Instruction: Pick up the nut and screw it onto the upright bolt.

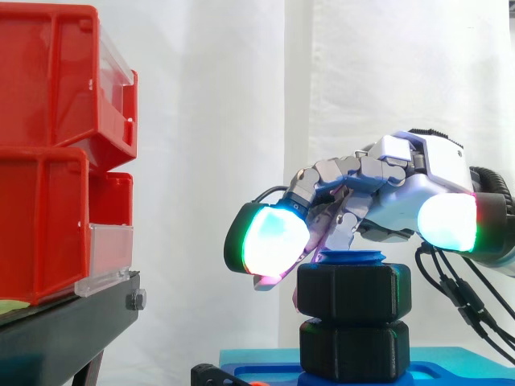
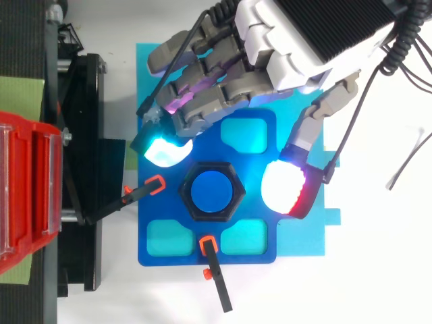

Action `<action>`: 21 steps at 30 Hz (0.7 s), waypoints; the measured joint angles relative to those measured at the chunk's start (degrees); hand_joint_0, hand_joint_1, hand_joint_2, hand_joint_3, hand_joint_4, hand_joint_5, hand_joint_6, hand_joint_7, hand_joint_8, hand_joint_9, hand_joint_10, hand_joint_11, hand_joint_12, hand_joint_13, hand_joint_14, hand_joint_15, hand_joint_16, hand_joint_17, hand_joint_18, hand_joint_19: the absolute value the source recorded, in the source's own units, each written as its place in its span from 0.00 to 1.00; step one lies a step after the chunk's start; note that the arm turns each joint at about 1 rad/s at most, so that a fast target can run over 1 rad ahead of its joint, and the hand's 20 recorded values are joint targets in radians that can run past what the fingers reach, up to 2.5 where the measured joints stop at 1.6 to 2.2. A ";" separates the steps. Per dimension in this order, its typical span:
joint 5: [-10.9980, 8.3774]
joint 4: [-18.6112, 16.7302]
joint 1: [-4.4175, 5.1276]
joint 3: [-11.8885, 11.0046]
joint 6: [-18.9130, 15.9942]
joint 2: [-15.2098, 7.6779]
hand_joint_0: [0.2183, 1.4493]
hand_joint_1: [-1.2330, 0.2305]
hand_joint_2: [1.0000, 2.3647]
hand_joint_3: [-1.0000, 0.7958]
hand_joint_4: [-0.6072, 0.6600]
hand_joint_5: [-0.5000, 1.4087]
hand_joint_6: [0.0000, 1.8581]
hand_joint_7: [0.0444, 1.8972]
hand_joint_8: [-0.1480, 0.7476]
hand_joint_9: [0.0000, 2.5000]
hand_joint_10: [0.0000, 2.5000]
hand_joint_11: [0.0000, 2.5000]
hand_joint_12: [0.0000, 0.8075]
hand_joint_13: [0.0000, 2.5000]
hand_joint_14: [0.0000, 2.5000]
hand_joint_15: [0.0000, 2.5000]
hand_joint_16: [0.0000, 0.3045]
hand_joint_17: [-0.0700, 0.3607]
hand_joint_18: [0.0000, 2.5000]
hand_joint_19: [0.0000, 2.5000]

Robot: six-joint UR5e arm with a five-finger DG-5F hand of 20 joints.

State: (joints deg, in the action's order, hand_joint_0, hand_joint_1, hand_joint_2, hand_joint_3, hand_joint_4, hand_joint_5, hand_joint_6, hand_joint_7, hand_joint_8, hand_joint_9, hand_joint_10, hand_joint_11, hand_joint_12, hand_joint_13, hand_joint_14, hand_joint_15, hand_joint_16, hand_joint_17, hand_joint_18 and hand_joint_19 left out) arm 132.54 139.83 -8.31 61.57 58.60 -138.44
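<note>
Hovering just above the upright blue bolt [image 1: 352,257], the hand [image 1: 402,185] comes in from the right with its fingers spread and gently bent, closed on nothing. One glowing cyan fingertip [image 1: 273,240] hangs just left of the bolt's top. The thumb's white-and-red pad [image 2: 287,189] sits to the right, and neither touches anything. From above, both pads stand clear of the black hex nut [image 2: 210,191], which rings the bolt. In the side view the nut is high on the bolt, with only a blue cap showing above it. It sits on a second black hex piece [image 1: 350,350]. The bolt stands in the middle of a dark blue plate [image 2: 189,229], where two orange-tipped clamps [image 2: 156,184] meet the plate's left and near edges. Red bins [image 1: 48,161] on a black stand [image 1: 64,330] are well off to the left.
</note>
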 measured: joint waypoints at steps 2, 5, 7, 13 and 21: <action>0.00 0.09 -0.04 0.01 0.01 0.00 0.21 0.56 0.00 0.28 0.68 0.20 0.27 0.36 0.52 0.36 0.00 0.00 0.49 0.28 0.00 0.00 0.21 0.50 0.19 0.00; 0.00 0.15 -0.11 0.02 0.02 -0.01 0.21 0.56 0.00 0.28 0.69 0.21 0.27 0.38 0.52 0.36 0.00 0.00 0.49 0.28 0.00 0.00 0.21 0.50 0.19 0.00; 0.00 0.16 -0.17 0.02 0.02 -0.03 0.21 0.56 0.00 0.28 0.69 0.21 0.27 0.39 0.53 0.36 0.00 0.00 0.49 0.28 0.00 0.00 0.21 0.50 0.19 0.00; 0.00 0.18 -0.20 0.04 0.02 -0.01 0.21 0.56 0.00 0.28 0.71 0.22 0.27 0.41 0.54 0.37 0.00 0.00 0.49 0.29 0.00 0.00 0.21 0.49 0.19 0.00; 0.03 0.18 -0.27 0.11 0.08 -0.01 0.22 0.56 0.00 0.28 0.73 0.23 0.27 0.46 0.54 0.38 0.00 0.00 0.48 0.30 0.00 0.00 0.20 0.49 0.20 0.00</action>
State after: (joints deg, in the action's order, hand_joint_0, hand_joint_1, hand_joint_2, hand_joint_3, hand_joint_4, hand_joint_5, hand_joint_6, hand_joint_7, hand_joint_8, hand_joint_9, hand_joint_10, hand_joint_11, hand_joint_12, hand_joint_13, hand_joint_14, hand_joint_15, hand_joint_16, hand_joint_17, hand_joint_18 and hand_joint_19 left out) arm 132.56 140.01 -8.57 61.68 58.68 -138.45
